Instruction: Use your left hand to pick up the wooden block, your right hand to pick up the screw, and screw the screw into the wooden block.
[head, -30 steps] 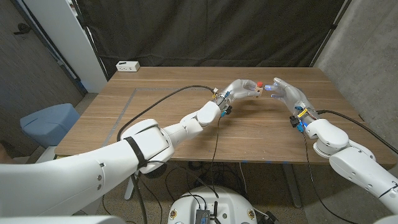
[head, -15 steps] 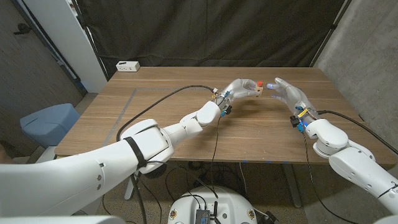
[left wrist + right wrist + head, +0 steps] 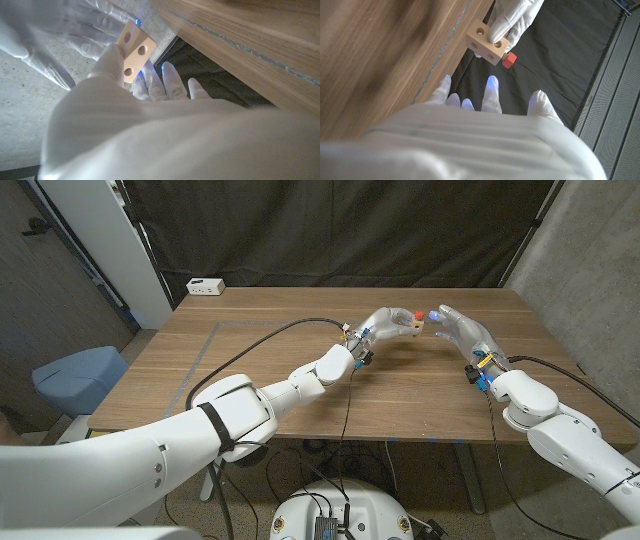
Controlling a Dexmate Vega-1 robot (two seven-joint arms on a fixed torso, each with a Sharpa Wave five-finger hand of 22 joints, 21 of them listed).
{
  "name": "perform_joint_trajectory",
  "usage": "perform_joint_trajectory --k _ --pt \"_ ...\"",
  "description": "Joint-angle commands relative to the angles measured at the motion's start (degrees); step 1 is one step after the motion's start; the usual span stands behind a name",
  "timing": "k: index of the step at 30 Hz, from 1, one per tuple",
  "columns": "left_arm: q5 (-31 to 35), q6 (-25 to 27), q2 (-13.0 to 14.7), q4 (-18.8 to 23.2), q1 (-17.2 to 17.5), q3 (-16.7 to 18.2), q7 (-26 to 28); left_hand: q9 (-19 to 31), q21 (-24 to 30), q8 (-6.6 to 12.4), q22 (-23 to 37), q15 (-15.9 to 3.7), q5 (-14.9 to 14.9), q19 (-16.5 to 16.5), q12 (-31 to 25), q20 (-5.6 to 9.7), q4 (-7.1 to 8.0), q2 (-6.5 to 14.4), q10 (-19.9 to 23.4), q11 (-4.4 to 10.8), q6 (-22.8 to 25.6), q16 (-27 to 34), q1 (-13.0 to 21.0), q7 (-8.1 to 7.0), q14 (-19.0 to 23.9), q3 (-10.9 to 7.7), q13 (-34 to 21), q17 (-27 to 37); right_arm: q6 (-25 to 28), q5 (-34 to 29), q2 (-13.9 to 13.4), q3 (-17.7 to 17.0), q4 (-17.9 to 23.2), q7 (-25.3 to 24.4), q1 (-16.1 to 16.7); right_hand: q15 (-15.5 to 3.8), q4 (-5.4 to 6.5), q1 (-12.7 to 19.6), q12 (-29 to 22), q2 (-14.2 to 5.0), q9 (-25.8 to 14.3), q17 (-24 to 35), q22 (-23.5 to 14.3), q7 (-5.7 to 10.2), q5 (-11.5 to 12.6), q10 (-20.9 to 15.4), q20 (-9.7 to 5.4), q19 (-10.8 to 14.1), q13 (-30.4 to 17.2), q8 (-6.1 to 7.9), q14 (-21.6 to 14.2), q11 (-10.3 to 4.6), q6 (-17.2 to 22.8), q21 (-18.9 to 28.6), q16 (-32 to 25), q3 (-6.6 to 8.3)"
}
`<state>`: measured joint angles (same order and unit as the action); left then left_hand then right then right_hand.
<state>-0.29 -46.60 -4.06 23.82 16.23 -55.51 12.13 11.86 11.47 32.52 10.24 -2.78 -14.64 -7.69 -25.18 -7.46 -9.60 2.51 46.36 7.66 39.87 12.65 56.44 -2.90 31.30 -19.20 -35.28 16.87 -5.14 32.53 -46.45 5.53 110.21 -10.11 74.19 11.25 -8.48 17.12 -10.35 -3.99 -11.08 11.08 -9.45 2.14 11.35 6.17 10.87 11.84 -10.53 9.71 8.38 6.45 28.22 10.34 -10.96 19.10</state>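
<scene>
My left hand (image 3: 385, 322) holds the pale wooden block (image 3: 413, 326) in the air above the far middle of the table. The block (image 3: 487, 43) has round holes, and the red head of the screw (image 3: 508, 60) sticks out of one side of it. In the head view the screw (image 3: 417, 313) shows as a red spot on top of the block. My right hand (image 3: 462, 330) hovers just to the right of the block with its fingers spread, holding nothing; a small gap separates it from the screw. In the left wrist view the block (image 3: 133, 52) sits between my left fingers.
The wooden table (image 3: 280, 380) has a black cable (image 3: 250, 350) trailing along my left arm. A white power strip (image 3: 206, 285) lies at the far left corner. A black curtain hangs behind the table.
My right hand's fingertips have edged slightly toward the block. The left hand and the block have stayed in place.
</scene>
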Motion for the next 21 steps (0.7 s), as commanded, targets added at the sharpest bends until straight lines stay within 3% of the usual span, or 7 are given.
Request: perform_joint_trajectory --k 1,13,21 --pt "0.7 -0.4 0.1 0.4 0.3 0.3 0.2 0.1 0.1 0.39 0.1 -5.42 -0.2 -0.2 -3.2 0.38 0.88 1.9 5.3 4.69 11.8 0.1 -1.1 -3.02 0.2 -1.33 -1.0 0.3 -0.8 0.4 -0.5 1.0 -1.1 1.9 -1.4 0.18 0.29 -0.5 0.3 0.37 -0.2 0.2 -0.3 0.26 0.0 1.2 0.22 -0.5 -0.2 0.07 0.9 0.17 -0.9 -0.2 0.4 0.00" --pt "0.6 -0.3 -0.1 0.4 0.5 0.5 0.0 0.1 0.1 0.36 0.1 -5.33 -0.2 -0.2 -3.1 0.31 0.85 2.1 5.1 4.68 11.7 0.2 -1.0 -3.02 0.1 -1.40 -1.0 0.4 -0.9 1.2 -0.9 1.6 -1.5 3.3 -2.3 0.22 0.39 -0.7 0.1 0.16 -0.2 0.3 -0.3 2.01 0.0 2.4 1.20 -1.7 -0.2 0.61 1.7 -0.39 -1.6 -0.2 0.3 -0.03" --pt "0.7 -0.3 0.0 0.4 0.5 0.5 -0.1 0.1 0.1 0.34 0.1 -5.31 -0.2 -0.2 -3.1 0.32 0.86 2.0 5.2 4.67 11.7 0.2 -1.0 -2.89 0.1 -1.40 -1.0 0.3 -0.8 1.5 -1.2 1.9 -1.5 3.7 -2.7 0.12 0.42 -0.8 -0.3 -0.04 -0.1 0.3 -0.3 1.44 -0.1 2.2 1.24 -2.0 -0.2 1.74 1.9 -0.70 1.0 0.0 0.1 0.00"
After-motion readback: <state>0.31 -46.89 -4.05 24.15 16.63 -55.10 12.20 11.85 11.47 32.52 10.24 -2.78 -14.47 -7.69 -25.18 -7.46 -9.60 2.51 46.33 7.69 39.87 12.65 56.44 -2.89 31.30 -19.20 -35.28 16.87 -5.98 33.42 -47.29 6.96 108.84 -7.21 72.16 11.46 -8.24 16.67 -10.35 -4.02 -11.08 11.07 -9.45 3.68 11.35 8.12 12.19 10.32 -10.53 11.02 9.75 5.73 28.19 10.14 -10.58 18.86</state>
